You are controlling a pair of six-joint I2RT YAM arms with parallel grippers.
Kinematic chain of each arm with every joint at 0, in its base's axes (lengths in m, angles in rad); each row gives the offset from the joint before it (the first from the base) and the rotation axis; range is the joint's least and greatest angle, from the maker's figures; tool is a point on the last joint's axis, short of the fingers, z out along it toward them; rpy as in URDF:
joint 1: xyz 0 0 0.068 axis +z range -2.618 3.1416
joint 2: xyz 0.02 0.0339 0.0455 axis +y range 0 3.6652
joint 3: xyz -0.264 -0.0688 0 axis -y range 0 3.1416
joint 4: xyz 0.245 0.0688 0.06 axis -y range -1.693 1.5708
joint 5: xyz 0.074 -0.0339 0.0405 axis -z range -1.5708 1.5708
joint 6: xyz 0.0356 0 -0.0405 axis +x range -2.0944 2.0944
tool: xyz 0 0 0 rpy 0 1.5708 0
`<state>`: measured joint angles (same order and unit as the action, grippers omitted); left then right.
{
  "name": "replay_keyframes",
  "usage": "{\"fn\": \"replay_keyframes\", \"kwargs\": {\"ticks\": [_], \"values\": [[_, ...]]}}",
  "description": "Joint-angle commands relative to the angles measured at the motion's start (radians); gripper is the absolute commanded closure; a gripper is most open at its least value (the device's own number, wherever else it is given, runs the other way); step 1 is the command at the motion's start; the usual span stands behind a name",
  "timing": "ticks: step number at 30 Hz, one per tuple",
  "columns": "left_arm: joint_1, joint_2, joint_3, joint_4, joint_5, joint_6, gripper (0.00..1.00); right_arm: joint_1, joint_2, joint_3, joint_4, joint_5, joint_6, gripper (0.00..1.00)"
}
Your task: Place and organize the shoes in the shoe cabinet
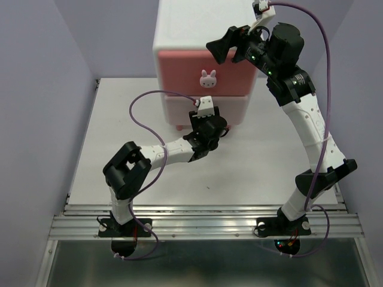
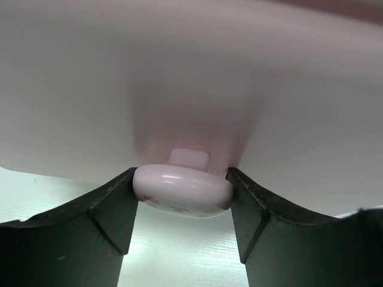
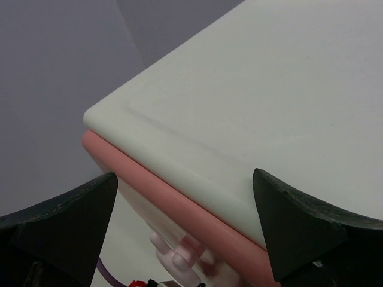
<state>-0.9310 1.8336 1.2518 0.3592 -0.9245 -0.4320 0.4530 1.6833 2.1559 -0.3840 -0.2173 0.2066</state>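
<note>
The shoe cabinet [image 1: 185, 30] is white and stands at the back of the table. Its upper drawer [image 1: 179, 72] is darker pink with a bunny knob [image 1: 208, 78]. Its lower drawer [image 1: 176, 107] is pale pink. Both drawers look closed. My left gripper [image 1: 210, 116] is at the lower drawer front [image 2: 179, 78], opening around that drawer's pale pink knob [image 2: 182, 194]. My right gripper [image 1: 232, 49] is open and empty, hovering [image 3: 185, 179] over the cabinet's top [image 3: 269, 89] near its front edge. The upper knob [image 3: 179, 257] shows below it. No shoes are in view.
The cabinet sits on a white table [image 1: 269, 149] with purple walls [image 1: 36, 89] on the left, back and right. A metal rail [image 1: 203, 224] runs along the near edge by the arm bases. Purple cables loop from both wrists.
</note>
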Motion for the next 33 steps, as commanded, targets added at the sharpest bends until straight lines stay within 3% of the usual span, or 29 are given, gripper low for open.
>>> {"fn": "replay_keyframes", "kwargs": {"ticks": [1,8,9,13,16,18,21,25,27,29,30,33], "values": [[0.080,-0.087,0.009,0.109,-0.093,0.038,0.27,0.000,0.038,-0.051,-0.208,0.010,0.048,0.00],[0.024,-0.289,-0.020,-0.210,-0.097,-0.065,0.12,0.000,0.065,0.016,-0.158,0.038,0.066,0.00],[0.012,-0.331,-0.020,-0.242,-0.083,-0.098,0.01,0.000,0.075,0.027,-0.145,0.045,0.077,0.00],[0.003,-0.414,0.053,-0.573,-0.018,-0.262,0.01,0.000,0.110,0.125,-0.106,0.110,0.082,0.00],[0.004,-0.453,0.165,-0.774,0.039,-0.342,0.01,-0.010,0.124,0.197,-0.017,0.244,0.076,0.00],[0.006,-0.465,0.239,-0.860,0.064,-0.366,0.01,-0.042,0.163,0.297,0.022,0.338,0.138,0.00],[0.018,-0.464,0.384,-1.119,0.052,-0.497,0.01,-0.094,0.231,0.451,0.082,0.346,0.201,0.00],[0.061,-0.497,0.521,-1.269,0.052,-0.502,0.01,-0.224,0.205,0.409,0.096,0.340,0.342,0.00],[0.140,-0.522,0.582,-1.325,0.079,-0.501,0.01,-0.311,0.161,0.333,0.077,0.343,0.362,0.00],[0.216,-0.551,0.577,-1.262,0.159,-0.409,0.01,-0.381,0.125,0.302,0.003,0.326,0.363,0.00],[0.303,-0.572,0.552,-1.222,0.218,-0.316,0.01,-0.463,0.125,0.311,-0.060,0.285,0.375,0.00],[0.487,-0.574,0.546,-1.188,0.364,-0.226,0.01,-0.604,0.128,0.277,-0.145,0.137,0.463,0.00]]}}
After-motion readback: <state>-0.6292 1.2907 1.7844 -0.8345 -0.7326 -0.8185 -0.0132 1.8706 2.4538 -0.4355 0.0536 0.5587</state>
